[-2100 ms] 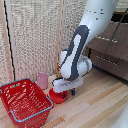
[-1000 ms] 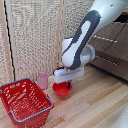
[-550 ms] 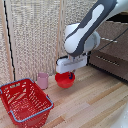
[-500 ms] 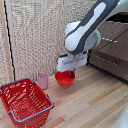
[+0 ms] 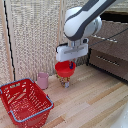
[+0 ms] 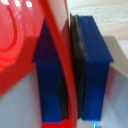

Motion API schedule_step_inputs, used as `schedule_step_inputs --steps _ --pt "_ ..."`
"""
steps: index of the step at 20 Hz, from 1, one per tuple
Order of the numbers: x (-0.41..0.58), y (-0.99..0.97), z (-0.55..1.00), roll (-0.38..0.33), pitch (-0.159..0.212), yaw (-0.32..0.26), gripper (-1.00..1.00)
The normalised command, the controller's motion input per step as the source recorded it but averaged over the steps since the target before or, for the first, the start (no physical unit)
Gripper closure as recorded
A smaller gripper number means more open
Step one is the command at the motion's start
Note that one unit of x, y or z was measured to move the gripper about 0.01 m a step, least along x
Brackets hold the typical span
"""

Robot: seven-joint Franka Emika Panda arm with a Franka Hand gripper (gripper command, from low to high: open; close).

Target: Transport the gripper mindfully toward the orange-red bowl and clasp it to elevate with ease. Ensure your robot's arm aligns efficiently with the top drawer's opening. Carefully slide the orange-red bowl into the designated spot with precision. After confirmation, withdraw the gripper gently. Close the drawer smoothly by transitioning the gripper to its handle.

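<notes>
The orange-red bowl (image 5: 66,68) hangs clear of the wooden floor (image 5: 95,102), near the pink cup (image 5: 43,80) and the red mesh basket (image 5: 26,101). It looks light, rigid and glossy, so probably slippery. The tool (image 5: 71,65) is clenched on its thin rim, one finger (image 6: 94,70) either side; a rim pinch seems apt.

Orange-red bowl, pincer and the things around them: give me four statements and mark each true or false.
1. The pincer grips the orange-red bowl by its rim. True.
2. The bowl rests on the floor. False: it hangs in the air, lifted.
3. The pink cup stands between the red basket and the bowl in the exterior view. True.
4. The bowl lies inside the red basket. False: it hangs to the exterior view's right of the basket.
</notes>
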Motion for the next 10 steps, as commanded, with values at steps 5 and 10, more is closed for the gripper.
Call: schedule_step_inputs --steps 5,10 --pt "0.658 -0.17 0.89 -0.009 0.092 -0.001 1.0" --pt "0.614 -0.23 0.96 -0.024 0.097 -0.049 1.0"
